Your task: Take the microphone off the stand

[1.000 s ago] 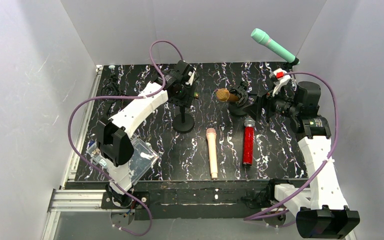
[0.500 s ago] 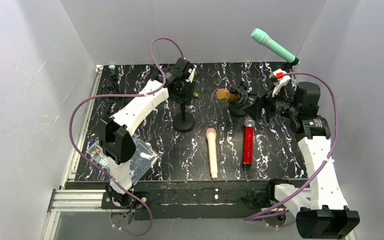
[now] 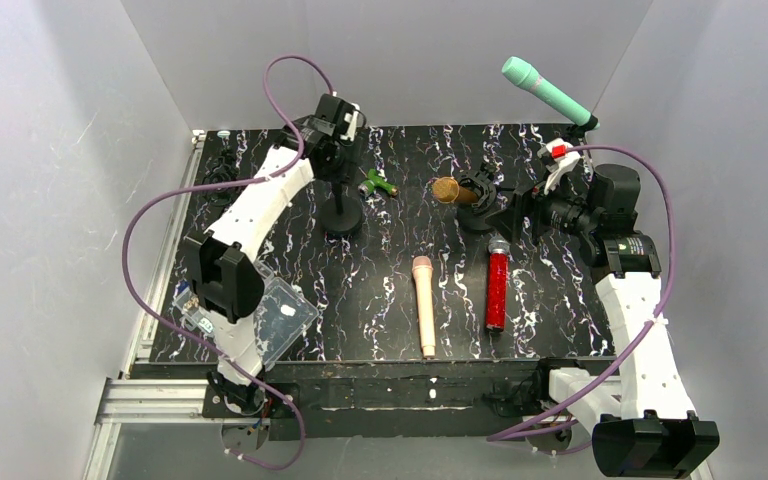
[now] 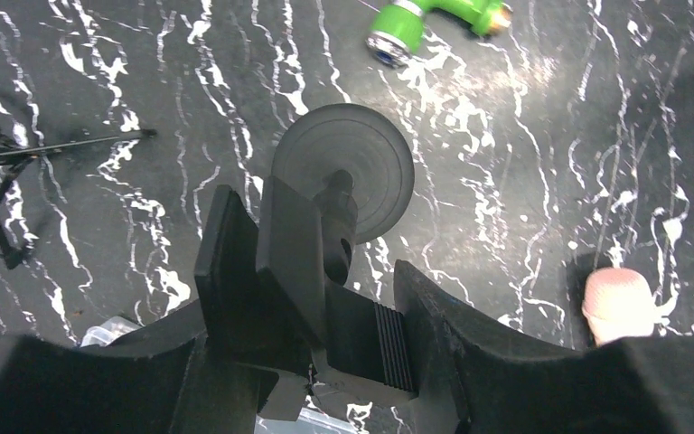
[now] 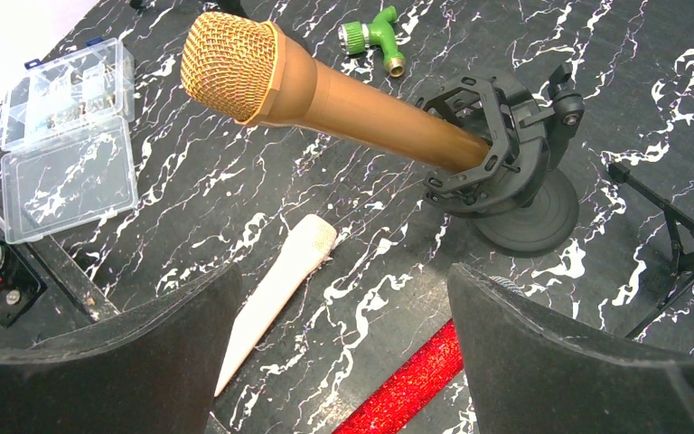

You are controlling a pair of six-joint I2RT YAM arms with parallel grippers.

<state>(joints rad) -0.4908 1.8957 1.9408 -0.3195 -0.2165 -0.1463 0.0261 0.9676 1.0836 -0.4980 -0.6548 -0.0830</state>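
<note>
We see the gold microphone (image 5: 343, 99) sitting in its stand (image 5: 524, 212) at the far middle, head pointing left. Our right gripper (image 5: 342, 307) gapes wide just right of it, holding nothing. Our left gripper (image 4: 321, 262) clamps an empty stand (image 4: 366, 149), far left.

Gold microphone (image 3: 449, 191) in black stand (image 3: 481, 196), pink microphone (image 3: 424, 305) and red microphone (image 3: 497, 290) flat nearby
</note>
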